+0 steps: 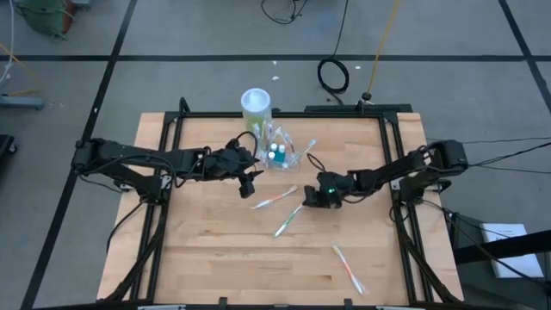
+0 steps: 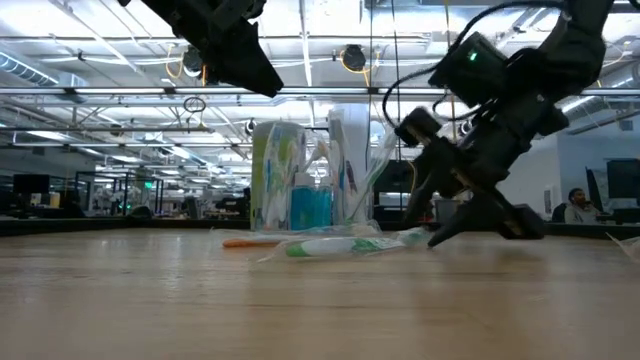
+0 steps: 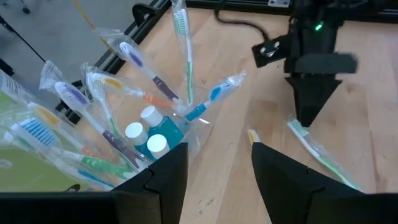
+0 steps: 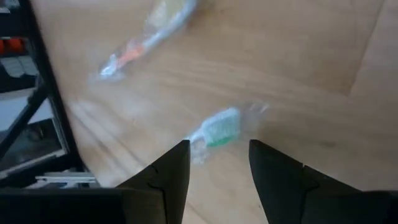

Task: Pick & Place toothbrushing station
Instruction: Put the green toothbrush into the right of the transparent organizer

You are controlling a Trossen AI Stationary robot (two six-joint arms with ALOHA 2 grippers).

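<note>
Standing near the far edge of the wooden table (image 1: pixel 215 258), the toothbrushing station (image 1: pixel 282 153) is a clear plastic holder crammed with wrapped toothbrushes and small blue bottles with white caps (image 3: pixel 149 134). The green canister (image 1: pixel 256 110) with its white lid stands touching it on the far side. The left gripper (image 1: pixel 250 183) hangs just beside the station on the near-left, raised off the table, its fingers (image 3: pixel 163 177) parted and holding nothing. Three wrapped toothbrushes lie loose on the boards: an orange toothbrush (image 1: pixel 274 199) just in front of the station, a green toothbrush (image 1: pixel 288 220) beside it, and a third toothbrush (image 1: pixel 349 269) well apart toward the near right. The right gripper (image 1: pixel 310 198) is lowered at the head end of the green toothbrush, fingers (image 4: pixel 171 171) apart on either side of the bristled head (image 4: pixel 219 129), not clamped on it.
</note>
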